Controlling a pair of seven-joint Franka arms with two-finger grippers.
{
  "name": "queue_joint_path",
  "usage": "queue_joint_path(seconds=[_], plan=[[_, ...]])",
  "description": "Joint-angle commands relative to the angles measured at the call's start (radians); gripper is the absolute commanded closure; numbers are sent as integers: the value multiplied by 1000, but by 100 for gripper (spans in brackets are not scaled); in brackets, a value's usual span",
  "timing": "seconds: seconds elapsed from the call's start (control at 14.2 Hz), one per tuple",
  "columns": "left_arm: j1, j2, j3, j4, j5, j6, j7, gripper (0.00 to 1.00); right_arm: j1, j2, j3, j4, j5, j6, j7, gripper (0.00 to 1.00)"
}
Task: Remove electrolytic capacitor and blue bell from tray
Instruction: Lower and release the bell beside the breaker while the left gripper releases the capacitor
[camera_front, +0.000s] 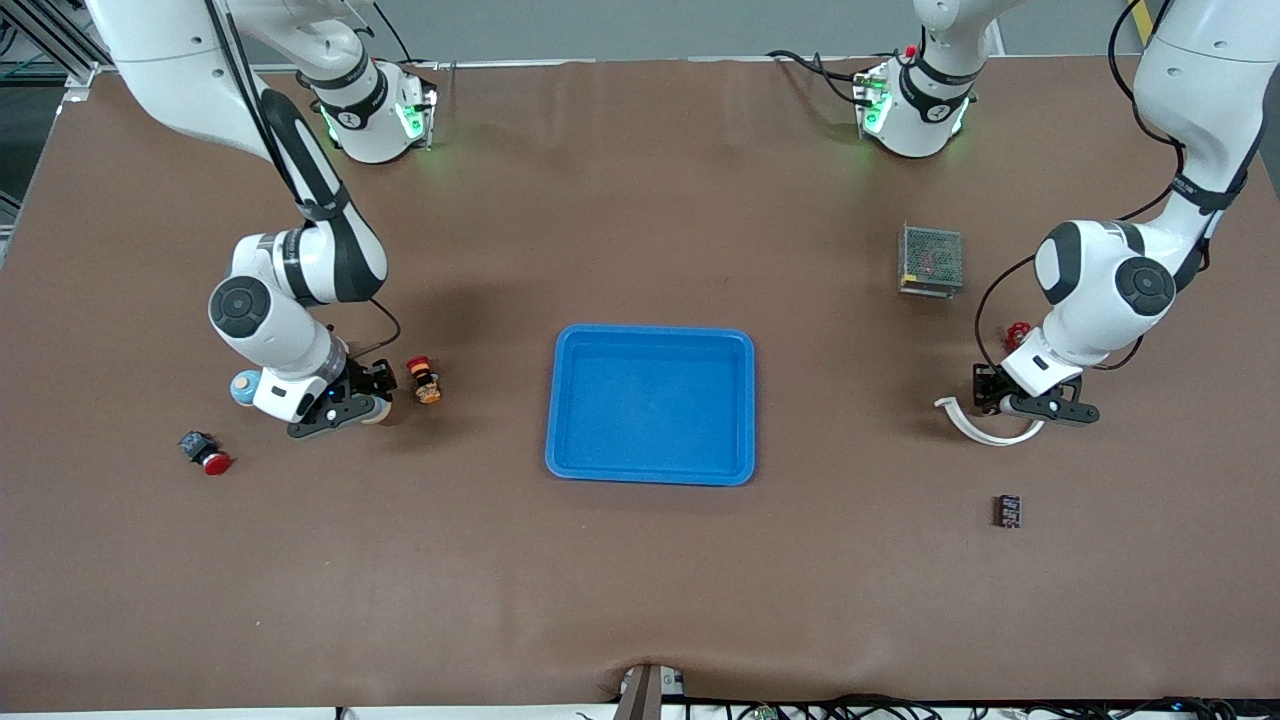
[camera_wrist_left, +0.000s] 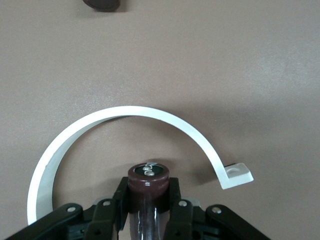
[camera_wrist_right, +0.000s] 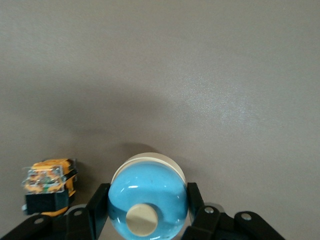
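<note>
Gripping capacitor (camera_wrist_left: 147, 181): left claw (camera_wrist_left: 148, 210), white clip (camera_wrist_left: 125, 114) around | right claw (camera_wrist_right: 145, 212) clenching blue bell (camera_wrist_right: 147, 195), pushbutton (camera_wrist_right: 47, 185) beside

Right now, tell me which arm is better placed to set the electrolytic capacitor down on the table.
Left. The left gripper is shut on the electrolytic capacitor, low over bare table inside the white curved strip, away from the tray. The right gripper is shut on the blue bell.

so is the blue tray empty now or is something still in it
Empty: the front view shows only bare blue floor inside the tray. The left tool holds the capacitor and the right tool the blue bell, both off the tray.
</note>
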Motion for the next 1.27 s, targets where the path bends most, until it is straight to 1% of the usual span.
queue_joint_path(seconds=[0.0,0.28,0.63,0.71,0.78,0.85,0.92,1.06,1.13,1.2], plan=[[9,5,1,-6,10,23,19,100,-25,14,21,2,-10,17,-15,54],[29,15,5,-20,14,23,19,100,-35,29,21,1,-10,41,-15,54],[46,11,10,-44,48,23,15,100,-35,35,21,1,-10,49,-18,52],[46,9,10,-44,48,23,6,75,-35,37,23,1,-9,49,-18,51],[46,8,10,-44,48,23,4,1,-35,37,23,2,-6,49,-17,43],[46,2,10,-47,48,23,4,0,-33,41,23,9,-3,46,-12,32],[46,-12,10,-59,48,20,-5,0,-35,41,23,12,-1,43,-9,0],[44,-76,7,-102,49,7,-71,0,-32,41,21,30,-1,32,-5,0],[44,-115,-1,-121,49,-11,-94,0,-30,40,23,50,0,3,-5,0],[41,-156,-7,-124,49,-70,-118,0,-27,37,23,82,0,-56,0,0]])
